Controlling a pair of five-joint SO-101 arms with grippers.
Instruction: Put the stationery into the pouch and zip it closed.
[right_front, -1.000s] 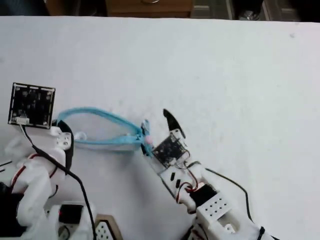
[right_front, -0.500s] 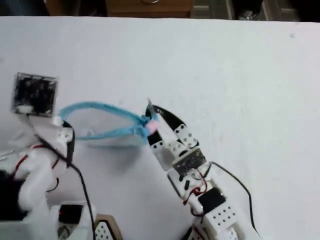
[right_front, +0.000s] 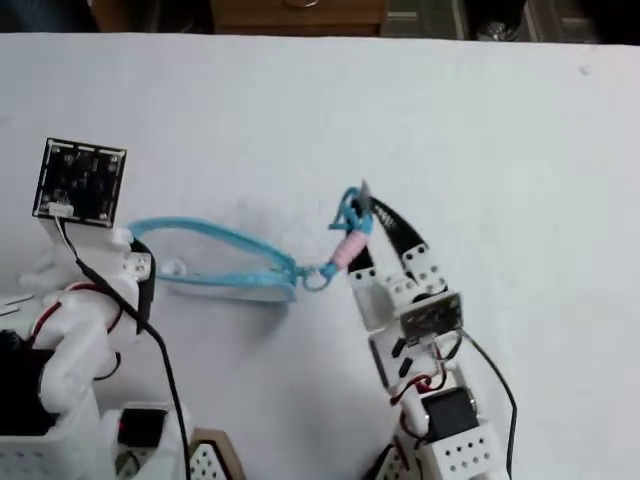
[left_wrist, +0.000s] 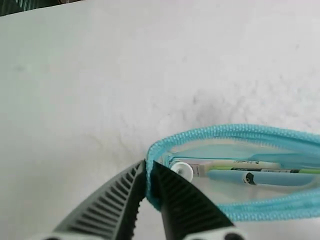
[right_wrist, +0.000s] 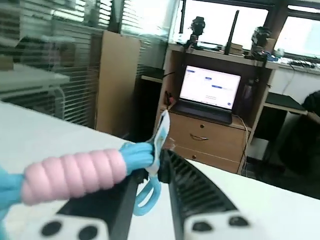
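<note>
At the near edge of the tabletop the two arms rise from their bases, the left one at the near left corner and the right one close to the middle of that edge. The left gripper has its ribbed dark fingers pressed together on the end of the pouch that points to the left edge, pinching the cyan zipper tape where it curves round. A small camera board on that arm stands just above this end.

The pouch is clear with cyan edging and lies flat in the left half of the tabletop, about midway between the near and far edges. Its two tapes stand apart along most of their length (the mouth gapes) and meet at the end toward the middle of the table. Inside lie a blue pen and, touching it, a white-capped pen.

From that end a pull cord runs out: a small ring, a pink coiled grip and a cyan loop. The right gripper is nearly closed on this cord, its fingers nipping the cyan part just past the pink coil, lifted off the table.

Beyond the far edge stands a wooden cabinet
</note>
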